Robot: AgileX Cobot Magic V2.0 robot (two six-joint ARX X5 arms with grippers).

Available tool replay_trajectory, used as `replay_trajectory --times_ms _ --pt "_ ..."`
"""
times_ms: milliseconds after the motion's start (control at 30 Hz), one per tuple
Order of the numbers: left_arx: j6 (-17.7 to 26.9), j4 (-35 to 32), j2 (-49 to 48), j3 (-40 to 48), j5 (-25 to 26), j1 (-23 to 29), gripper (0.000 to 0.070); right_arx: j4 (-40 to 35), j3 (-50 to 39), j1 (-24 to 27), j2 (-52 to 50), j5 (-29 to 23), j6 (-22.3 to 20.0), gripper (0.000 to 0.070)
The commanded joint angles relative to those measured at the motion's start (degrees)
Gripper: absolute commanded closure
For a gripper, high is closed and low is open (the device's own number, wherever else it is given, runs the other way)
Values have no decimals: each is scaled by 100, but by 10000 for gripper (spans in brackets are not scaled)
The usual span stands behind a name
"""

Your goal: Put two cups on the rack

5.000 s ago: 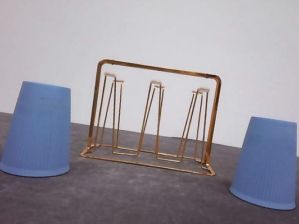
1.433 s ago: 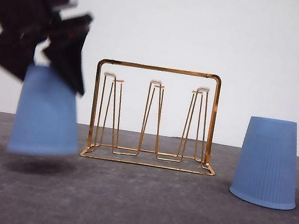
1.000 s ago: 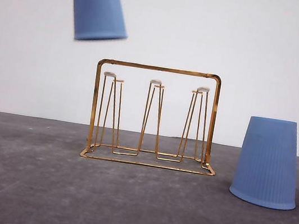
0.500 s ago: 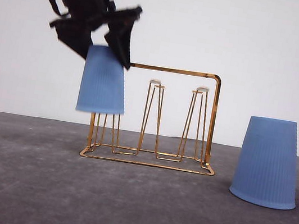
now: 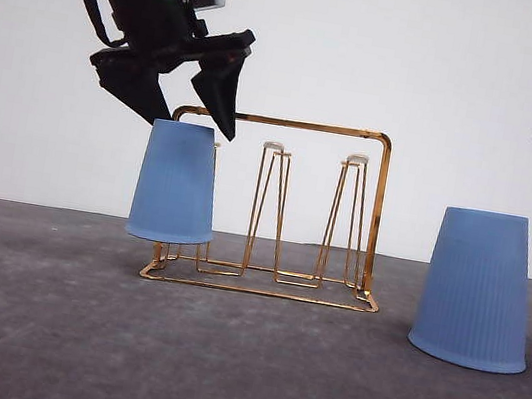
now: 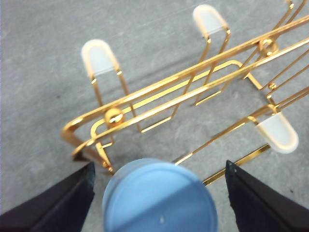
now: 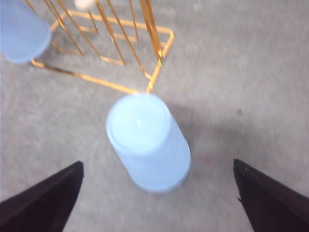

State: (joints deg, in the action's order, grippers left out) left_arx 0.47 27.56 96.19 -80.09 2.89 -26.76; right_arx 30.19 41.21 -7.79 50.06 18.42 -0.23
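Tabletop (image 5: 238, 377) of dark grey is seen nearest, wide and bare in front of the objects. One cup (image 5: 476, 290) is stood mouth-down on it at the right, its long axis vertical and its closed base upward, just beside the right end of the rack (image 5: 275, 206) but apart from it. In the right wrist view this cup (image 7: 147, 141) is seen from above, midway between the spread fingers of the right gripper (image 7: 157, 193), which is released and held well above it. Further back, the rack is set with its long side across the front view. The second cup (image 5: 177, 182) is hung mouth-down over the leftmost prongs, axis vertical, its rim held clear of the rack's base wire. The left gripper (image 5: 176, 94) is poised just above that cup's base, arm angled down from the upper left, fingers parted and released. The two prong pairs to the right are uncovered. A white wall (image 5: 419, 62) is seen behind.
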Motion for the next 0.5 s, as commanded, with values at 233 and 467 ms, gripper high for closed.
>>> replay_trajectory --times_ms 233,467 --pt "61 480 -1427 -99 -18 -25 185 -731 87 -307 768 153 1 68" --pt "72 1886 -2391 -81 -492 45 189 -1342 92 -559 1630 140 28 67"
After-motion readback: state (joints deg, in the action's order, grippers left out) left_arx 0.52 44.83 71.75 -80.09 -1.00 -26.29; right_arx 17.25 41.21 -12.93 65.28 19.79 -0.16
